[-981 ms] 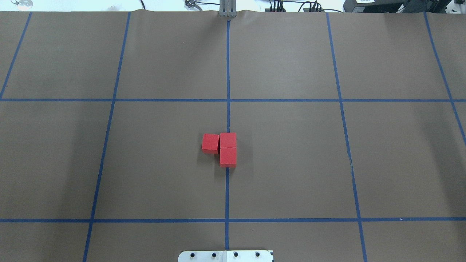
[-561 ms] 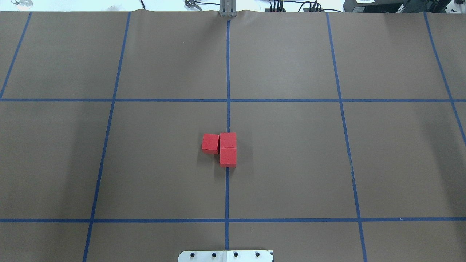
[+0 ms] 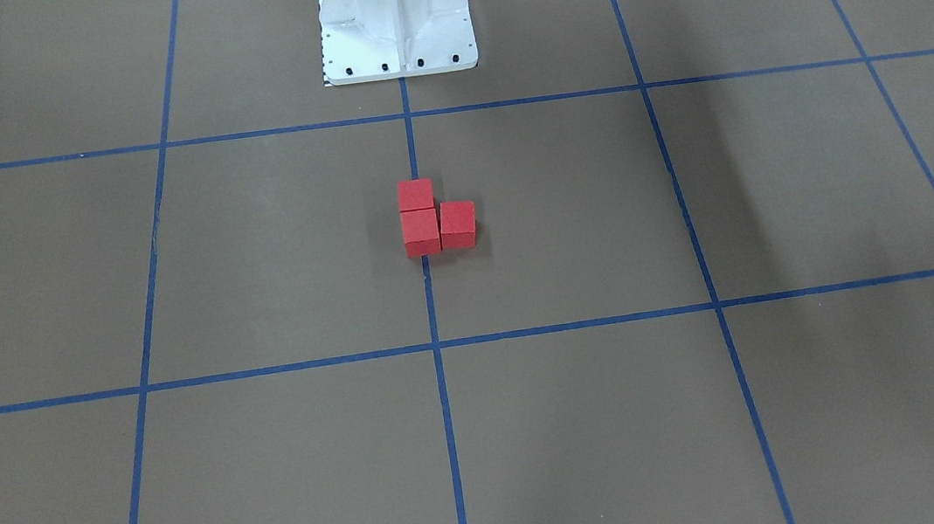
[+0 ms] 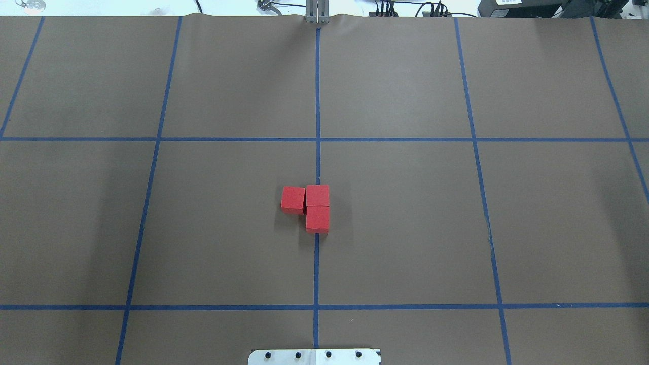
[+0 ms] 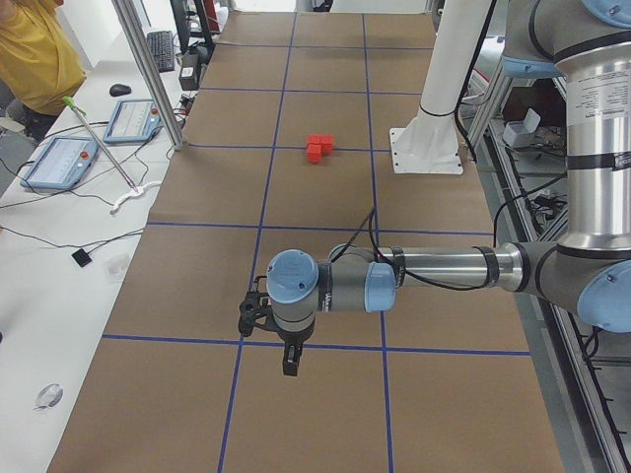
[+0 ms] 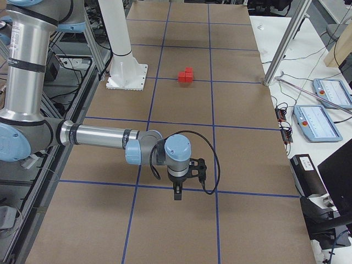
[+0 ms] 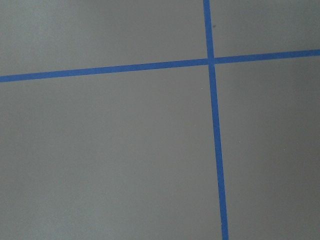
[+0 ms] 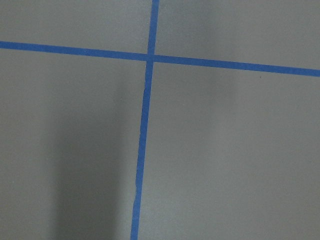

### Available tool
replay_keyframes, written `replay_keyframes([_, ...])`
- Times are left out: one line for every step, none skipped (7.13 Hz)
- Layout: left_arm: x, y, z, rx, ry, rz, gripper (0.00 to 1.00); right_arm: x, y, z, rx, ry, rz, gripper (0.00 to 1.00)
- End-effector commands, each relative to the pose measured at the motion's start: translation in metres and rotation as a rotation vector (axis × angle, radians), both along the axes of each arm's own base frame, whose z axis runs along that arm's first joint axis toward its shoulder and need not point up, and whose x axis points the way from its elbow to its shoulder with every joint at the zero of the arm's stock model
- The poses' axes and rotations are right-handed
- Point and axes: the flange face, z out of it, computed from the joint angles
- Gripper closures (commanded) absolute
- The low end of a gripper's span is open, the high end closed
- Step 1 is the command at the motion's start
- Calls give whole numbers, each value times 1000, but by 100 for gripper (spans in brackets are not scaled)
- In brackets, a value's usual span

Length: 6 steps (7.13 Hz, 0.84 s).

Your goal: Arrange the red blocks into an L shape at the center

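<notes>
Three red blocks sit touching in an L on the brown mat at the center [image 4: 317, 175], on the middle blue tape line. Two of them [image 4: 317, 195] [image 4: 317, 219] lie in a row along the line and the third [image 4: 293, 198] lies beside the far one, slightly turned. The same group shows in the front view [image 3: 420, 231] and small in both side views [image 5: 318, 148] [image 6: 186, 76]. My left gripper [image 5: 291, 360] and right gripper [image 6: 177, 193] hang well above the mat far from the blocks, near opposite ends of the table. Whether either is open or shut I cannot tell.
The robot's white base plate [image 4: 314, 356] stands at the near edge on the middle line. Aluminium posts [image 5: 148, 74], control tablets [image 5: 57, 163] and cables lie beyond the mat's far side. A person in a yellow top [image 5: 35, 49] is at that side table.
</notes>
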Motion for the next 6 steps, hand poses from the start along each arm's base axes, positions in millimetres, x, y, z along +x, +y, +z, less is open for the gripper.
replay_keyframes([0, -1, -1, 1, 0, 0, 0, 0, 2, -2, 2, -2, 3, 0])
replay_keyframes([0, -1, -1, 1, 0, -1, 0, 0, 1, -3, 4, -2, 3, 0])
replay_keyframes([0, -1, -2, 2, 0, -1, 0, 0, 1, -4, 5, -2, 3, 0])
replay_keyframes([0, -1, -3, 8, -1, -1, 0, 0, 1, -6, 5, -2, 6, 0])
replay_keyframes([0, -2, -3, 19, -1, 1, 0, 0, 1, -5, 5, -1, 6, 0])
replay_keyframes([0, -2, -3, 19, -1, -1, 0, 0, 1, -6, 8, -2, 6, 0])
